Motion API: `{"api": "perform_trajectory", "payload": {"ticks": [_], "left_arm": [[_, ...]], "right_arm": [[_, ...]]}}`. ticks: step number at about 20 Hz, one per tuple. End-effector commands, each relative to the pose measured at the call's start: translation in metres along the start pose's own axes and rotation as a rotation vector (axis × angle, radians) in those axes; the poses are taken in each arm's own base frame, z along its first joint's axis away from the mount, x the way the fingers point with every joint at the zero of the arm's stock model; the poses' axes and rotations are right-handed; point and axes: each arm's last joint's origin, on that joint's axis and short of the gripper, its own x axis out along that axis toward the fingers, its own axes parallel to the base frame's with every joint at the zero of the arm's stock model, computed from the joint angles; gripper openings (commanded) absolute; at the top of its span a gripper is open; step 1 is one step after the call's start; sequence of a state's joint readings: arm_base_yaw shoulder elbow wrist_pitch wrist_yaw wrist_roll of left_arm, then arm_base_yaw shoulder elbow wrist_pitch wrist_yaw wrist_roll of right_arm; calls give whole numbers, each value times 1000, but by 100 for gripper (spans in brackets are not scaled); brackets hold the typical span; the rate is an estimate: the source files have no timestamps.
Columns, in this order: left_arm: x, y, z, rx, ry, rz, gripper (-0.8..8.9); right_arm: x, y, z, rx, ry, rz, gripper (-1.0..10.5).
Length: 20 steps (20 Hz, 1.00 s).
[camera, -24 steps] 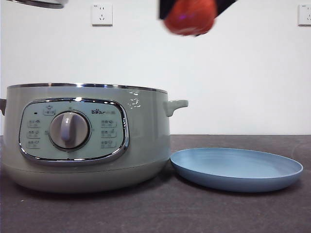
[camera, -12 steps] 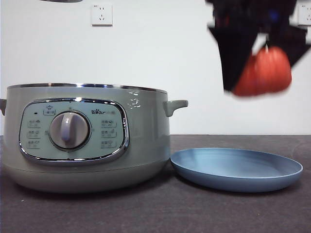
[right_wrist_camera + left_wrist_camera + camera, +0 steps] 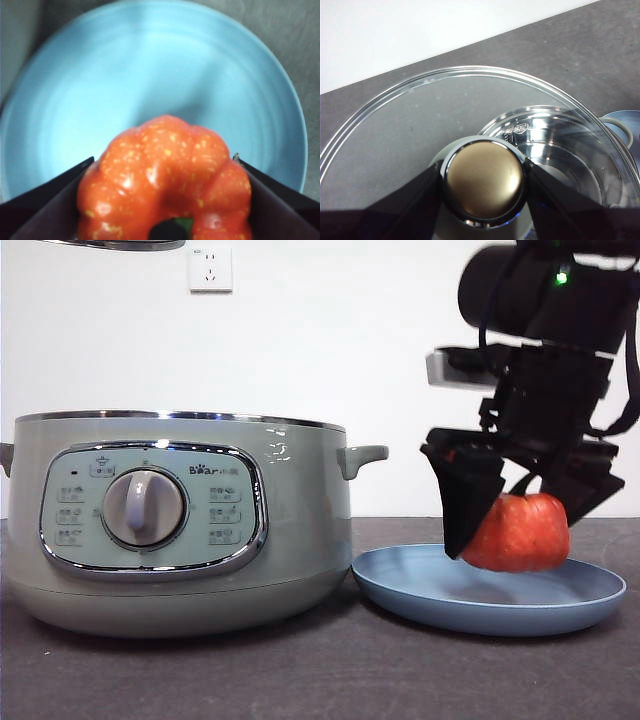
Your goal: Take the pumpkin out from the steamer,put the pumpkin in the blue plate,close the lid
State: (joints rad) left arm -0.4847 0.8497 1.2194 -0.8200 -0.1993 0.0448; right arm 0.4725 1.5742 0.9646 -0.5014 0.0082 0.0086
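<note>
My right gripper (image 3: pixel 515 525) is shut on the orange-red pumpkin (image 3: pixel 517 532) and holds it low over the blue plate (image 3: pixel 420 585), at or just above its surface. In the right wrist view the pumpkin (image 3: pixel 165 180) sits between the black jaws with the plate (image 3: pixel 150 65) right beneath. The sage-green steamer (image 3: pixel 180 520) stands open at the left. My left gripper (image 3: pixel 484 180) is shut on the knob (image 3: pixel 484 177) of the glass lid (image 3: pixel 395 135) and holds it high above the steamer; only the lid's chrome rim (image 3: pixel 120 244) shows at the front view's top left.
The steamer's shiny inner pot (image 3: pixel 555 150) shows through the glass lid. A side handle (image 3: pixel 362 456) of the steamer points toward the plate. Wall sockets (image 3: pixel 210 268) are on the white wall behind. The dark table (image 3: pixel 320 670) runs along the front.
My right gripper has carried the pumpkin from the top of the front view to the right and down low over the blue plate. The lid's rim has shifted slightly at the top left.
</note>
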Motion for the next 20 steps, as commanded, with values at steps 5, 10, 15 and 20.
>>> {"api": "perform_trajectory", "payload": {"ticks": [5, 10, 15, 20], "left_arm": [[2, -1, 14, -6, -93, -25, -8], [9, -3, 15, -2, -79, -56, -8], [17, -6, 15, 3, -62, -97, -8], [38, -11, 17, 10, -14, -139, -8]], "right_arm": [[19, -2, -1, -5, 31, 7, 200], [21, -2, -2, -4, 38, 2, 597], [21, -2, -2, -2, 42, 3, 609], [4, -2, 5, 1, -14, 3, 599]]}}
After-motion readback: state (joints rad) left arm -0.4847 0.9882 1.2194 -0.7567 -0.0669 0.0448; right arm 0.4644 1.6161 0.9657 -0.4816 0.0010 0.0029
